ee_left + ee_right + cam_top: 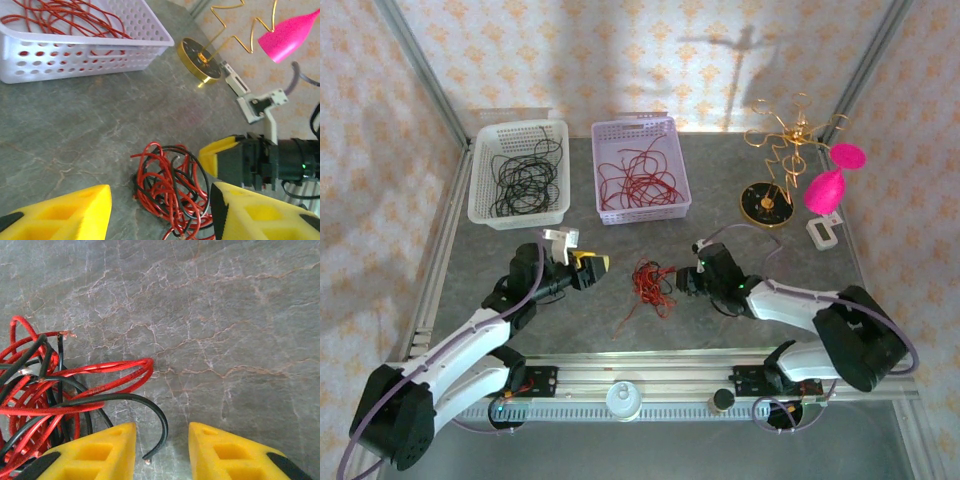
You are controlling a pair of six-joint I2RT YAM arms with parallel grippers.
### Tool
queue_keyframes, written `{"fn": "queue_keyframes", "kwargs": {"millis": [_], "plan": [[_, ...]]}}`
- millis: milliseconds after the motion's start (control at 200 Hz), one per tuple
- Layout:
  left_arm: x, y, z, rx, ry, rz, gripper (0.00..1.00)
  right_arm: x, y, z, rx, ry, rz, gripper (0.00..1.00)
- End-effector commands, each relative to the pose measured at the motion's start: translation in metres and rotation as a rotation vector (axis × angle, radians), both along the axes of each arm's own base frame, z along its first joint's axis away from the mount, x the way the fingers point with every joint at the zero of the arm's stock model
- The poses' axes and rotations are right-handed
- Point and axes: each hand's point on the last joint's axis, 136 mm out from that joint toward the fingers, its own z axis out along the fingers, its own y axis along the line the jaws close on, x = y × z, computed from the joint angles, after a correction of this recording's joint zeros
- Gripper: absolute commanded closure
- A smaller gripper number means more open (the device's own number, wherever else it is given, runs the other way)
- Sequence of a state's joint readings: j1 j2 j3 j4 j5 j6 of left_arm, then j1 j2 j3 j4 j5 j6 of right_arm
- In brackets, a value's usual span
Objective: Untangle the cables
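Left wrist: your left jaws half-wide, high up and left of cables (167,192), likely to pin them; right jaws narrow, empty (black end between), beside cables, likely to pull.

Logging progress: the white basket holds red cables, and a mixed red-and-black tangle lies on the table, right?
No: the white basket holds black cables, per the top view. The mixed red-and-black tangle does lie on the table.
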State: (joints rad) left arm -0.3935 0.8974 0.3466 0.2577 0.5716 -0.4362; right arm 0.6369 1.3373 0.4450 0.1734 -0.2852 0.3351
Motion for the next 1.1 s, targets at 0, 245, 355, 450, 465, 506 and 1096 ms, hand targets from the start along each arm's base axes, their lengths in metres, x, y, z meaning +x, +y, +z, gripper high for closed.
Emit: {"fn": "queue_keyframes", "kwargs": {"millis": [0,245,355,450,465,506,1096], "plan": [[0.005,-0.008,0.024,-0.011,-0.086,-0.032,0.44,0.001,0.017,0.0,0.032,-0.038,0.076,0.7],[0.006,-0.01,0.022,-0.003,-0.078,-0.031,0.44,0.004,0.017,-0.012,-0.011,-0.037,0.072,0.83],[0.007,-0.011,0.023,-0.001,-0.081,-0.032,0.44,0.004,0.011,-0.006,-0.035,-0.056,0.059,0.93],[0.008,-0.013,0.028,-0.001,-0.092,-0.038,0.44,0.005,0.005,0.011,-0.051,-0.092,0.048,0.99],[0.008,-0.014,0.03,-0.003,-0.096,-0.041,0.44,0.006,0.005,0.015,-0.052,-0.1,0.043,0.99],[0.008,-0.016,0.034,-0.001,-0.104,-0.048,0.44,0.007,0.002,0.026,-0.059,-0.116,0.036,1.0],[0.014,-0.11,0.094,0.137,-0.292,-0.434,0.31,0.012,0.019,0.22,0.047,-0.424,0.149,1.0]]}}
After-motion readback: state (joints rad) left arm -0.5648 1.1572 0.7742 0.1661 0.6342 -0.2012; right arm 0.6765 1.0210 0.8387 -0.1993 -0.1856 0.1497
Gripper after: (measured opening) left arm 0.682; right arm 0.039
